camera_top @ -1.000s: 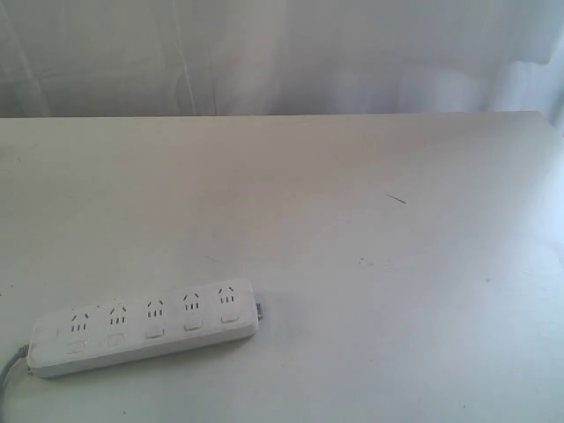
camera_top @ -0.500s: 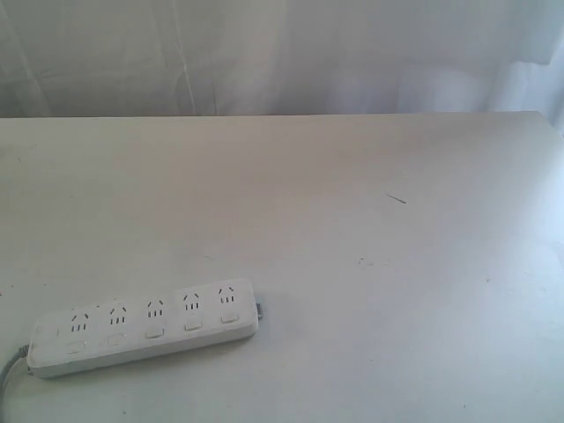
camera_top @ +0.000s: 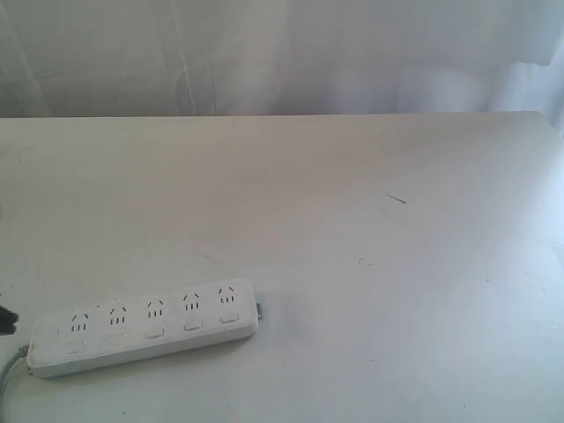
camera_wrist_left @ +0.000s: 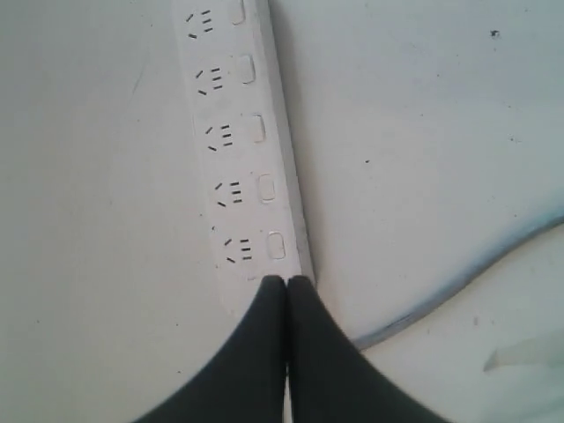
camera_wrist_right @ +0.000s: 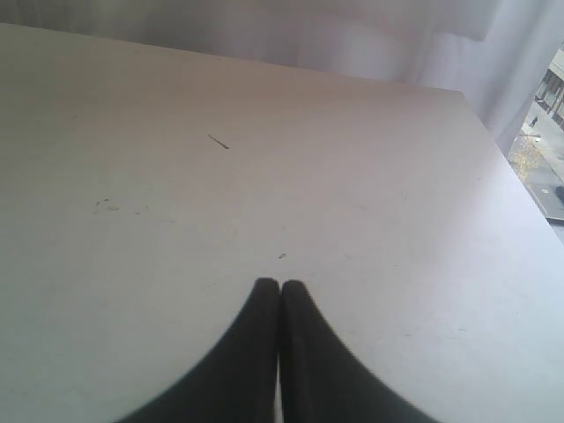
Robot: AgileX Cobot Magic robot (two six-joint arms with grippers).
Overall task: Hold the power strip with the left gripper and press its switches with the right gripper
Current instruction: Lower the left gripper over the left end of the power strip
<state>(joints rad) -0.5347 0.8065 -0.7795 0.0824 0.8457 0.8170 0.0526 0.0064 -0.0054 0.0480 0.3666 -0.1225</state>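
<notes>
Near the lower left corner of the exterior view: power strip (camera_top: 145,328) lies flat on the white desk (camera_top: 370,291), long axis roughly left to right, right end a little farther back. Five sockets (camera_top: 155,309) face up, one button (camera_top: 155,332) in front of each. Grey cord (camera_top: 7,370) leaves the left end and runs off the edge of the frame. Small black shape (camera_top: 5,320) at the left edge, just beside that end; too little shows to identify it. Neither arm is otherwise in this view. White curtain (camera_top: 282,53) behind the desk.

Left wrist view: adds what the exterior lacks. Left gripper (camera_wrist_left: 286,282) is over the cord end of the strip, jaws pressed fully together, nothing between them. Tips line up with the strip's edge on the button side; they are not touching the plastic. Strip runs straight away from the tips, all five sockets and buttons visible. Cord curves off across the desk to one side.

Right wrist view: right gripper (camera_wrist_right: 279,285) is over bare desk, jaws closed tip to tip, holding nothing. Strip does not appear here. A short dark mark (camera_wrist_right: 218,141) on the desk shows well ahead of the tips; the same mark (camera_top: 397,198) in the exterior view lies well apart from the strip, on the right half.
</notes>
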